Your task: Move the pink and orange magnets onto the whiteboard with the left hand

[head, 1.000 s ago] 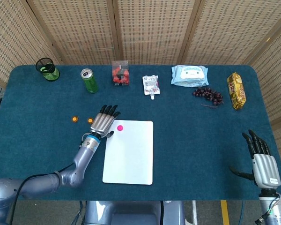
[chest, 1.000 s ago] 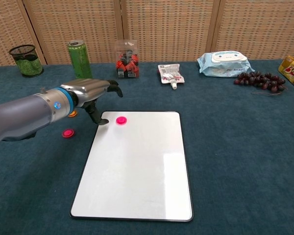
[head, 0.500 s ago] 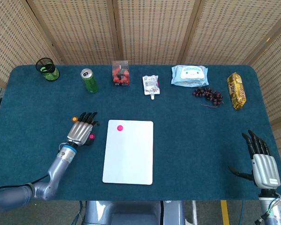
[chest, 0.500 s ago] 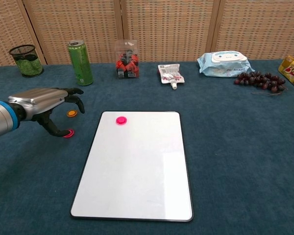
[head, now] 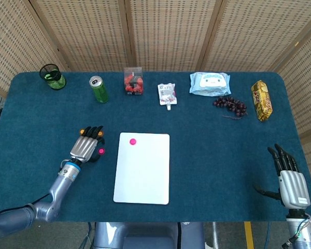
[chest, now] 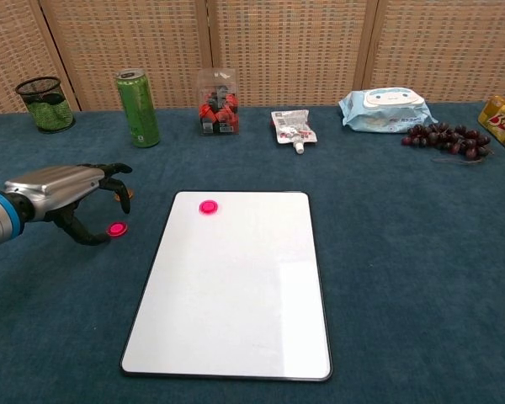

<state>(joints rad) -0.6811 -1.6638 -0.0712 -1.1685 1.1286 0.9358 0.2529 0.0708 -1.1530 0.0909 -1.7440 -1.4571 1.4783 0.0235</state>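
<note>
Chest and head views — left hand (chest: 63, 189), fingers spread, thumb by pink magnet (chest: 116, 228); head view — right hand (head: 289, 176) spread.

**Even, bright light; sharp frames**

Both views are evenly and brightly lit from above. Shadows on the table (head: 207, 150) are short and soft. The whiteboard (chest: 236, 286) shows a faint pale sheen without hard glare. Focus is crisp throughout, with no motion blur. The head view bows slightly at the table's far corners.

Far edge row: mesh cup (head: 53, 77), green can (head: 98, 89), wipes pack (head: 210, 83), grapes (head: 230, 105), gold snack bag (head: 262, 100).
</note>
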